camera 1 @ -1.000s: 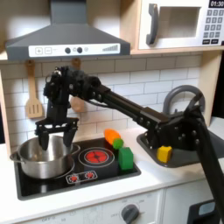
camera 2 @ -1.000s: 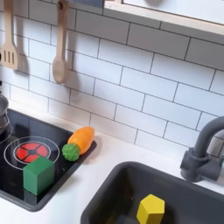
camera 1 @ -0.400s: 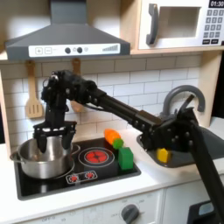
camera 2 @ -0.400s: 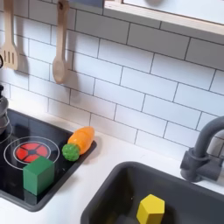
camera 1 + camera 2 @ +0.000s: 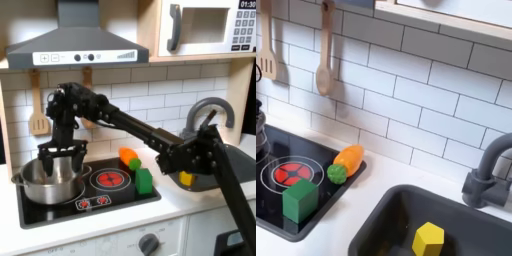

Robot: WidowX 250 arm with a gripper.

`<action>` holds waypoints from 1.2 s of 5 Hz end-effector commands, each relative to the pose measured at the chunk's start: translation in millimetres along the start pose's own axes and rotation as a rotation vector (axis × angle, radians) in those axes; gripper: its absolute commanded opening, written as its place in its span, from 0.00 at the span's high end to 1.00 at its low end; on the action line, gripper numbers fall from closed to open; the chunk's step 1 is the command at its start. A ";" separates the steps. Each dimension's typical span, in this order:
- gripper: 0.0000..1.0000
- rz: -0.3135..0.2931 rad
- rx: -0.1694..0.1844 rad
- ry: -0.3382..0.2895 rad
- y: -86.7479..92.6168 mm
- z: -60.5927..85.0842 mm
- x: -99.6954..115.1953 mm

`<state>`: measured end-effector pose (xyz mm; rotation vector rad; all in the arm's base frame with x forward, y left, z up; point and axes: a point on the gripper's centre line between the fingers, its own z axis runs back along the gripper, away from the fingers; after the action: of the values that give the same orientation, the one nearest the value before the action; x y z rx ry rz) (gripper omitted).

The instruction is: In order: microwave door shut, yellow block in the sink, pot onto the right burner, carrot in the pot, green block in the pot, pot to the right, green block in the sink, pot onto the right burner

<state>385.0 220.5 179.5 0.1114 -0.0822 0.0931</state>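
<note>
The steel pot [image 5: 47, 181] stands on the stove's left burner in the first exterior view. My gripper [image 5: 60, 162] reaches down into it, open, its fingers [image 5: 44, 160] spread below the pot's rim and holding nothing. On the stovetop's right edge the orange carrot [image 5: 128, 156] [image 5: 348, 160] lies behind the green block [image 5: 144, 181] [image 5: 300, 200]. Inside the dark sink [image 5: 391, 215] sits the yellow block [image 5: 187, 178] [image 5: 428, 239]. The microwave door [image 5: 200, 28] at the top right is shut.
The red right burner [image 5: 112, 180] [image 5: 289, 173] lies bare between the pot and the green block. Wooden utensils [image 5: 324, 55] hang on the tiled wall. A dark faucet [image 5: 491, 170] arches over the sink. My arm crosses in front of the sink in the first exterior view.
My gripper has sunk slightly into the pot, and the arm's lower link has shifted left. The blocks, carrot and pot have not moved.
</note>
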 end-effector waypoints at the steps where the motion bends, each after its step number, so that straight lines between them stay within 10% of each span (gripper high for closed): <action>1: 0.00 -0.028 -0.005 0.002 3.8 -4.3 5.7; 6: 0.00 -0.056 -0.031 0.042 -6.7 -19.8 -0.5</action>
<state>386.2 219.4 157.1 0.0772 -0.0395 0.0470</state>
